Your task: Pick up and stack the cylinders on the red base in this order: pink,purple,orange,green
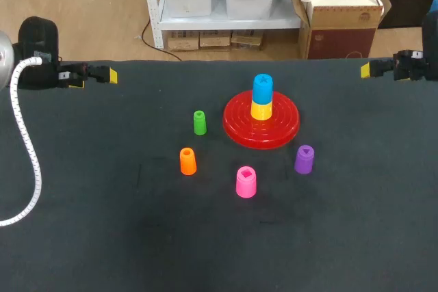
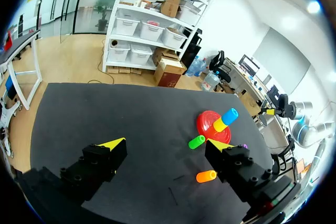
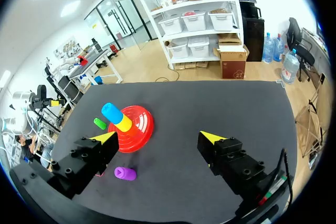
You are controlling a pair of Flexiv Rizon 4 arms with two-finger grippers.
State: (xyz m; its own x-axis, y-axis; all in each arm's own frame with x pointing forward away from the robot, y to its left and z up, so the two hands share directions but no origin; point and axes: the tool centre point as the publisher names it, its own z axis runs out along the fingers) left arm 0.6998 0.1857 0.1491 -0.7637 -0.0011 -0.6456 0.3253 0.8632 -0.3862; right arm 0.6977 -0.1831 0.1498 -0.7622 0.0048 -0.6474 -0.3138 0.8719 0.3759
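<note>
1. Nearest the lens, the pink cylinder stands upright on the black table, long axis vertical. It is well apart from the red base behind it, where a blue cylinder sits on a yellow cylinder.
2. Purple cylinder stands to its right and orange cylinder to its left. Green cylinder is farther back, just beside the base. All are upright, none stacked.
3. Left gripper and right gripper hang at the table's far edge, one at each side, fingers spread wide and holding nothing.
4. Pink, first in the order, lies near the table's middle, well apart from both grippers. The right arm looks marginally nearer, and a straight-down approach should suit the upright piece
</note>
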